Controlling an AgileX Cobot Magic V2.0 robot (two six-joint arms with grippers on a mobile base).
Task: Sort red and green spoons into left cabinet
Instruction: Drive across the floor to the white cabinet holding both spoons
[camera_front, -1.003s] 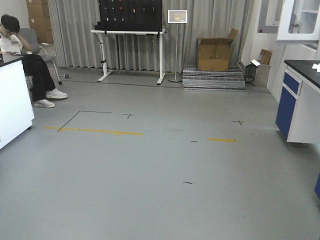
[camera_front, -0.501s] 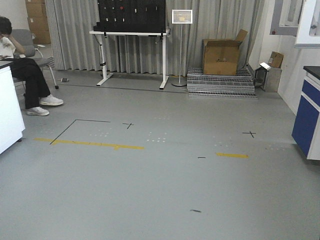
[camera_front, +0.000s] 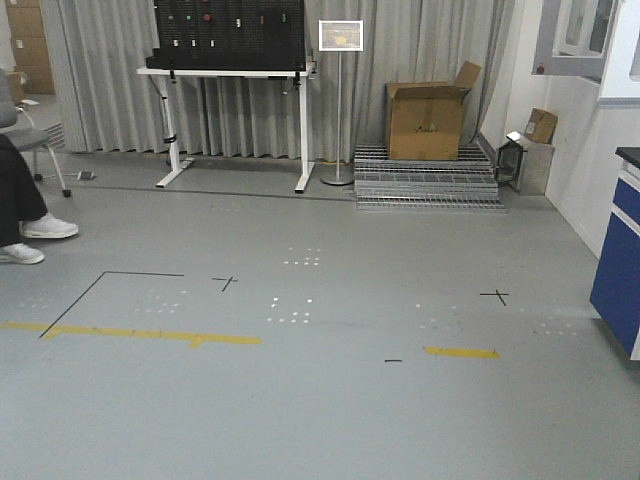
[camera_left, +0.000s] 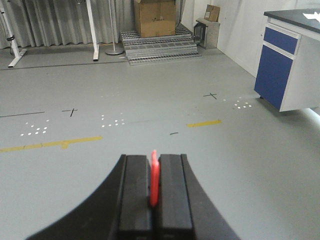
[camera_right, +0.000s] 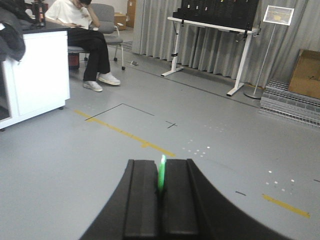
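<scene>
Both tight: left pincer (camera_left: 153, 158) on red spoon (camera_left: 154, 185), right pincer (camera_right: 161, 162) on green spoon (camera_right: 161, 178).

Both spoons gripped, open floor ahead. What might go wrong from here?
1. The red spoon in the left gripper and green spoon in the right gripper show only as thin slivers; either might slip.
2. The seated person and blue counter flank the floor; a turn might clip them.

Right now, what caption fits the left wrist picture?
Left claw pinching the red spoon above a grey floor.
</scene>
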